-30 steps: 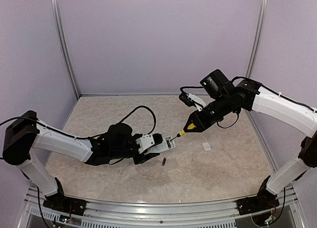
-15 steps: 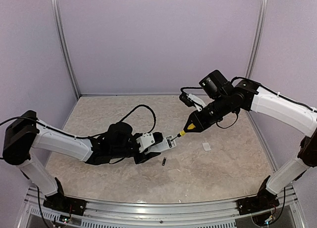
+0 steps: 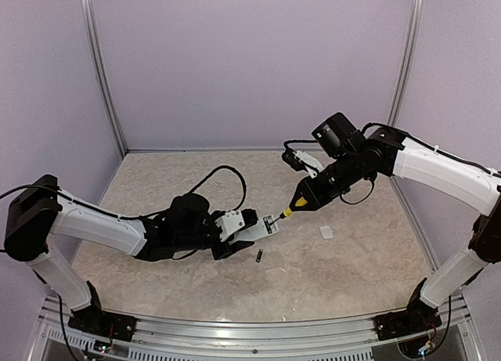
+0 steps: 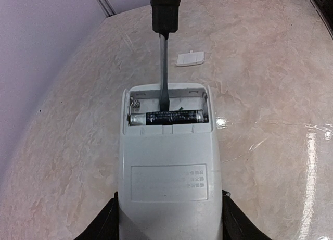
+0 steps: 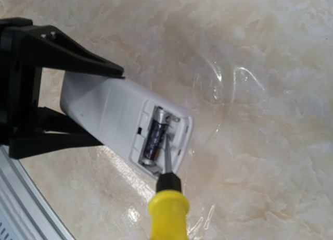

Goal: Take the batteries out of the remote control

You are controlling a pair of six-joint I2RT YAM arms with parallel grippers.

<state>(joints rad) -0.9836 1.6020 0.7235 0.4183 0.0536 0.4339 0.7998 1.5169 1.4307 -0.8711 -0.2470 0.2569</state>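
Observation:
My left gripper [image 3: 244, 223] is shut on the white remote control [image 4: 169, 167] by its long sides and holds it level above the table, back face up, battery bay open. One dark battery [image 4: 169, 117] lies across the bay, and the slot beyond it is empty. A second battery [image 3: 259, 256] lies loose on the table below the remote. My right gripper [image 3: 311, 193] is shut on the yellow-handled screwdriver [image 5: 169, 206]. Its blade tip reaches into the empty slot, right against the battery [image 5: 155, 136] still seated there.
The small white cover piece [image 3: 326, 232] lies on the marble table to the right of the remote, seen also as the cover [image 4: 190, 58] beyond the remote. Purple walls close the back and sides. An aluminium rail [image 3: 250, 333] runs along the near edge.
The right arm has shifted slightly left, and the screwdriver tip stays in the bay. The left arm and remote have not moved.

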